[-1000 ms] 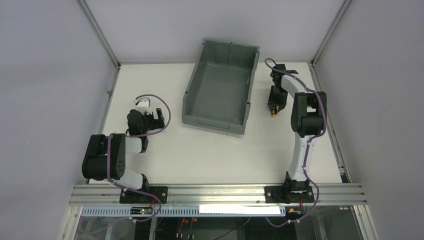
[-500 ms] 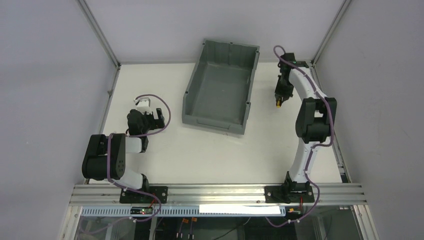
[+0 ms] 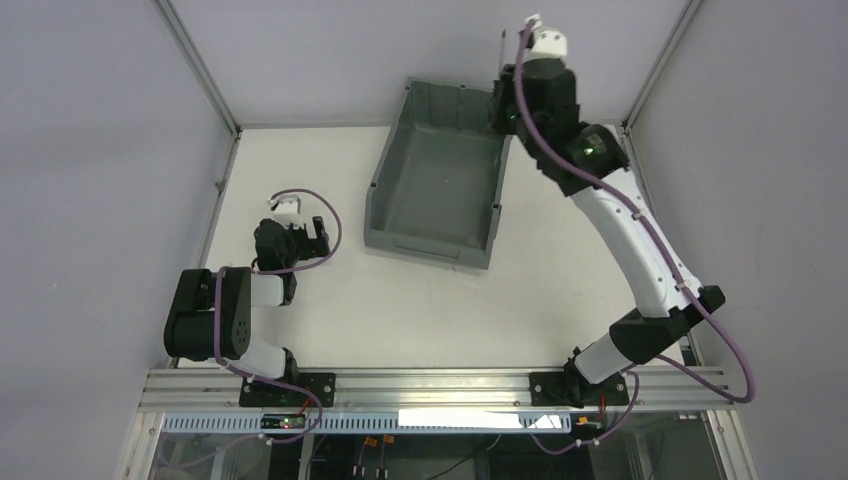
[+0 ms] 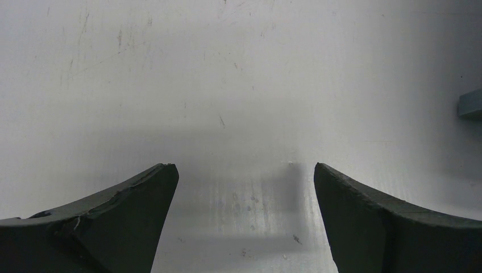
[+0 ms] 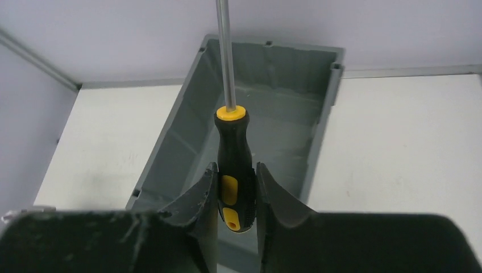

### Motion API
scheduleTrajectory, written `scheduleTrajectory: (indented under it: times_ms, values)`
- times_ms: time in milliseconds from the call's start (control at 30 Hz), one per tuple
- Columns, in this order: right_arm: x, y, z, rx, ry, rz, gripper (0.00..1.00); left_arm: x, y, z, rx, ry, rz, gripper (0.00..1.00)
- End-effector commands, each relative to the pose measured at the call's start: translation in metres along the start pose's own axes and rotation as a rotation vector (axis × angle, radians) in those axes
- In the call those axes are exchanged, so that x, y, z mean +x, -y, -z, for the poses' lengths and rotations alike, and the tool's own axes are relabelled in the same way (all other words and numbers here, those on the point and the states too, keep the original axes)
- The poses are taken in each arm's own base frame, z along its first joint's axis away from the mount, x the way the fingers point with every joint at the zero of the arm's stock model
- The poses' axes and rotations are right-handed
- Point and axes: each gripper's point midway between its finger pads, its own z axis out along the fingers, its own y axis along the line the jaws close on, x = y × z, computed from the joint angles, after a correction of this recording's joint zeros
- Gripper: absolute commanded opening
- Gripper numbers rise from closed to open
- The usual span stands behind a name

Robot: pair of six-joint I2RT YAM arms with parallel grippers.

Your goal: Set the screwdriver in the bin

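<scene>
The large grey bin stands at the middle back of the white table, and its inside is bare. My right gripper is raised high over the bin's far right corner. In the right wrist view it is shut on the black and yellow handle of the screwdriver. The thin metal shaft points away from the gripper, above the open bin. My left gripper rests low over the table at the left. In the left wrist view it is open and empty.
The white table is edged by metal frame posts and grey walls at the back and sides. A grey corner of the bin shows at the right edge of the left wrist view.
My right arm has lifted the screwdriver from the table right of the bin and carried it up and to the left, over the bin's far right corner. The left arm has not moved.
</scene>
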Motion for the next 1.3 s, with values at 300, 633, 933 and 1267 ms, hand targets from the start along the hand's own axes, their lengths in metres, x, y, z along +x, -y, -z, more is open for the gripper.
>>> scheduleTrajectory:
  times_ms: [300,633,933,1267]
  values:
    - [0.181,-0.077,-0.113,0.057,-0.223,0.026,0.0,-0.018,0.008,-0.005,0.03,0.053,-0.023,0.99]
    - [0.308,-0.065,-0.176,0.175,-0.502,-0.008,0.0,-0.018,0.008,-0.005,0.03,0.053,-0.023,0.99]
    - [0.355,-0.039,-0.21,0.249,-0.609,-0.038,0.0,-0.018,0.007,-0.005,0.03,0.053,-0.022,0.99]
    - [0.339,-0.044,-0.211,0.232,-0.624,-0.011,0.72,-0.018,0.008,-0.005,0.03,0.053,-0.022,0.99]
